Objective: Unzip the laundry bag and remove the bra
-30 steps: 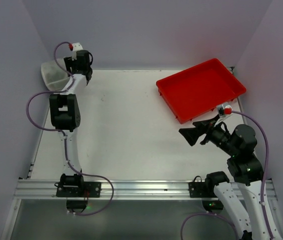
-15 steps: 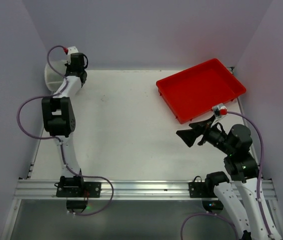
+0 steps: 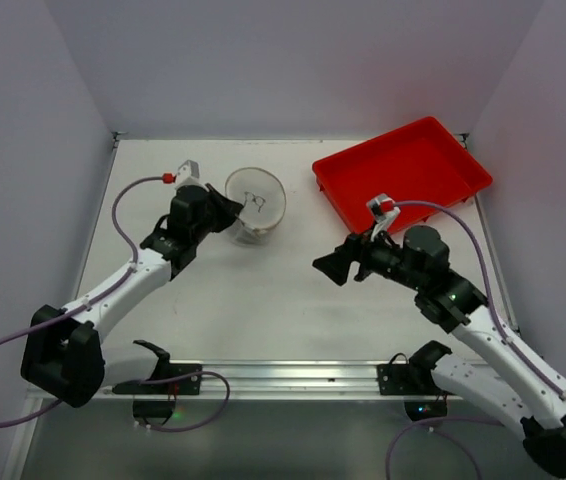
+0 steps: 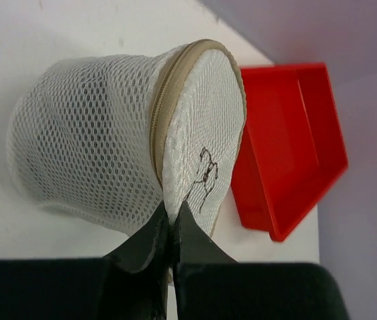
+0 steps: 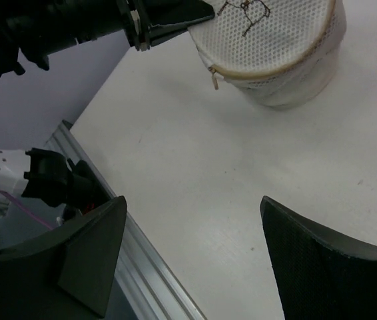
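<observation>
The laundry bag (image 3: 259,212), a drum of white mesh with a tan zipper round its lid, hangs tilted from my left gripper over the table left of centre. Its lid carries a small dark mark (image 4: 205,175). My left gripper (image 4: 170,215) is shut on the lid's mesh edge, seen from above too as the left gripper (image 3: 231,223). The zipper pull (image 5: 212,77) hangs at the bag's rim, and the zipper looks closed. My right gripper (image 5: 192,200) stands open over bare table, to the right of the bag and apart from it; from above the right gripper (image 3: 331,265) shows nearer than the bag. The bra is hidden.
A red tray (image 3: 403,175) lies at the back right, close beside the bag's right side, and shows in the left wrist view as the red tray (image 4: 295,133). The aluminium rail (image 3: 283,375) runs along the near table edge. White walls close in the sides and back.
The left arm has swung from the back left corner to the table's middle, bringing the bag with it, jaws now shut on the lid. The right arm has reached left toward the bag.
</observation>
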`<state>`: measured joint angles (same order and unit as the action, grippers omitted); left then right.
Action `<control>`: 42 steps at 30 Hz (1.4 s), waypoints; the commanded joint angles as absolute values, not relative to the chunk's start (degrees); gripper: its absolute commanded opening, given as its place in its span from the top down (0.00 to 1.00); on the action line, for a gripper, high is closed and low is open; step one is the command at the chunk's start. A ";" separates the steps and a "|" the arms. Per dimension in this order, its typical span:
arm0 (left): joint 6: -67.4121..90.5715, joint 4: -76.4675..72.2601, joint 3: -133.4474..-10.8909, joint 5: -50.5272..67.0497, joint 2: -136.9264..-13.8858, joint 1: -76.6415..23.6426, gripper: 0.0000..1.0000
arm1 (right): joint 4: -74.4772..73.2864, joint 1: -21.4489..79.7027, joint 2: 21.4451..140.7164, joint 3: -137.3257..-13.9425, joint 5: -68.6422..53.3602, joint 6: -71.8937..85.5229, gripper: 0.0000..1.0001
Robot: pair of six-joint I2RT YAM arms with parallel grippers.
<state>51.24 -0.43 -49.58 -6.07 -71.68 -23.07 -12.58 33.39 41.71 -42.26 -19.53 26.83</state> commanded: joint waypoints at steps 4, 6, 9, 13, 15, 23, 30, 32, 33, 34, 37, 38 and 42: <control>67.41 -9.57 -38.85 -4.13 -66.36 -29.18 1.00 | -5.80 46.85 55.37 -45.97 -3.34 30.06 0.20; 68.02 -9.93 -37.18 -3.43 -66.01 -29.88 1.00 | -3.17 50.51 60.61 -45.53 -0.72 31.11 0.22; 69.52 -10.72 -35.51 -2.64 -65.39 -30.23 1.00 | 1.83 54.21 66.42 -44.39 2.01 33.65 0.27; 69.35 -9.67 -35.24 -2.29 -63.99 -30.41 1.00 | 4.04 56.60 71.17 -45.70 4.04 35.86 0.33; 69.26 -9.41 -34.98 -2.37 -63.29 -30.50 1.00 | 4.39 56.95 72.59 -46.58 7.02 36.73 0.40; 69.43 -8.26 -34.19 -1.85 -61.70 -30.41 1.00 | 7.73 56.95 79.18 -49.39 11.60 35.95 0.51; 69.43 -8.09 -33.75 -1.23 -61.00 -30.41 1.00 | 9.49 56.95 82.61 -52.12 12.83 34.89 0.56; 69.52 -7.91 -33.58 -1.06 -61.00 -30.50 1.00 | 9.93 56.95 82.79 -52.38 12.92 34.72 0.57; 69.43 -7.91 -33.40 -0.97 -60.91 -30.41 1.00 | 10.02 56.95 82.88 -52.47 13.01 34.63 0.57; 69.43 -7.91 -33.22 -0.88 -60.82 -30.41 1.00 | 10.02 56.95 83.05 -52.82 13.18 34.28 0.57; 69.35 -7.74 -32.96 -0.88 -60.64 -30.50 1.00 | 9.84 56.95 83.76 -53.61 13.45 33.75 0.60; 69.26 -7.73 -33.13 -0.88 -60.64 -30.50 1.00 | 9.67 56.87 83.93 -53.79 13.88 33.66 0.61; 68.30 -6.86 -33.57 -0.88 -60.47 -30.41 1.00 | 9.32 56.87 84.55 -54.05 14.41 33.22 0.78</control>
